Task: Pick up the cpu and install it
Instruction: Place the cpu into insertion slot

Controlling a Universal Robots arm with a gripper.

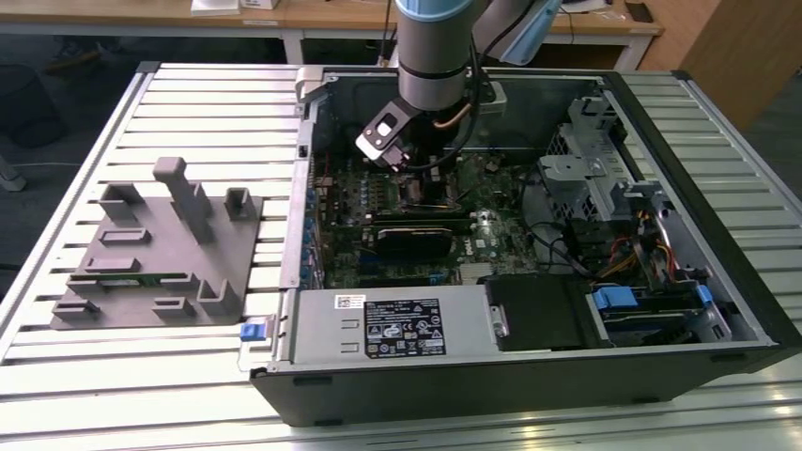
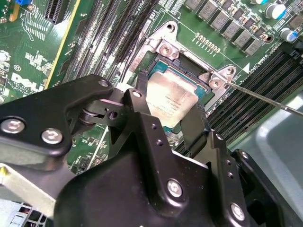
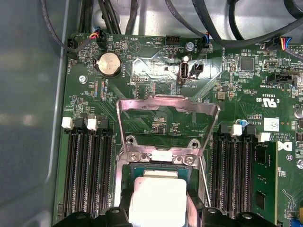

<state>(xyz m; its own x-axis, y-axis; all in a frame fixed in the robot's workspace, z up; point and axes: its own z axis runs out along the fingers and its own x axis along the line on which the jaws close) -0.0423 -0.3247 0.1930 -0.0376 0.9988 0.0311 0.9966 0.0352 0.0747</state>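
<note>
The cpu [image 2: 170, 97] is a small square chip with a pale silvery top. It sits between my two black fingers [image 2: 142, 94], right over the motherboard socket [image 2: 163, 47]. In the first wrist view the cpu [image 3: 158, 198] hangs just in front of the raised metal load plate [image 3: 168, 106]. My gripper [image 2: 168, 106] is shut on the chip's two opposite edges. I cannot tell whether the chip touches the socket floor. In the exterior view the arm reaches down into the open computer case, with the gripper [image 1: 429, 193] low over the green board.
Black memory slots [image 3: 87, 175] flank the socket, and a green memory stick [image 3: 264, 175] stands in one. The thin socket lever [image 2: 265, 97] sticks out sideways. A grey plastic holder [image 1: 157, 254] lies on the slatted table at the exterior view's left. Case walls [image 1: 300, 188] and drive cages [image 1: 589, 169] surround the board.
</note>
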